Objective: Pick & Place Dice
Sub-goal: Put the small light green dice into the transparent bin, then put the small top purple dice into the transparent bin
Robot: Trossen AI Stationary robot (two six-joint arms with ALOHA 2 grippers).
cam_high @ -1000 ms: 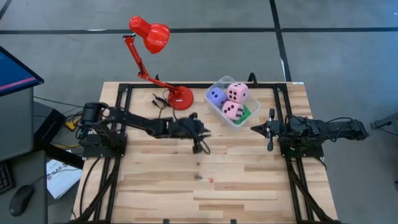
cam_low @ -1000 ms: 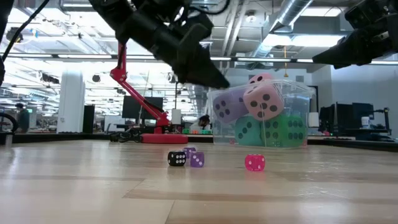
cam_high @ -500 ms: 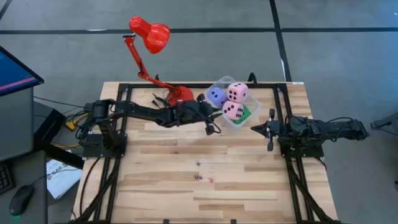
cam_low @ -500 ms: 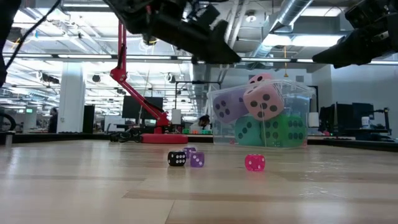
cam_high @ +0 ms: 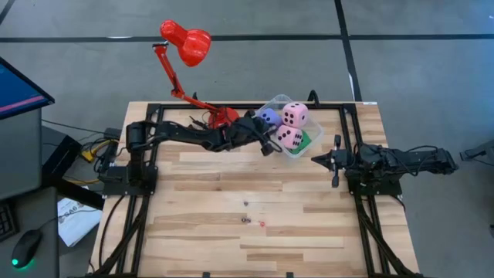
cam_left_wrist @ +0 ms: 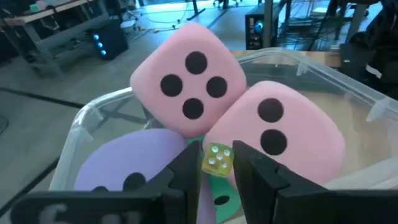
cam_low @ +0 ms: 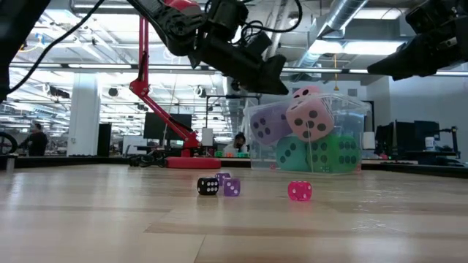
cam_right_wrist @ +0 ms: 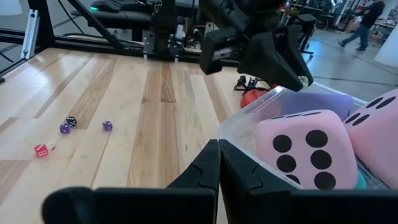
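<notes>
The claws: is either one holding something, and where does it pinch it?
The left claw pinches a tiny yellow die by two opposite sides, above the clear tub of big dice. The right claw is shut and holds nothing.

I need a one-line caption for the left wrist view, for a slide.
The left hand holds a tiny yellow die above the clear plastic tub of big soft pink dice.

Grey floor (cam_high: pixel 255 69) around the wooden table (cam_high: pixel 201 239); open office with ceiling ducts (cam_low: pixel 344 22) behind
</notes>
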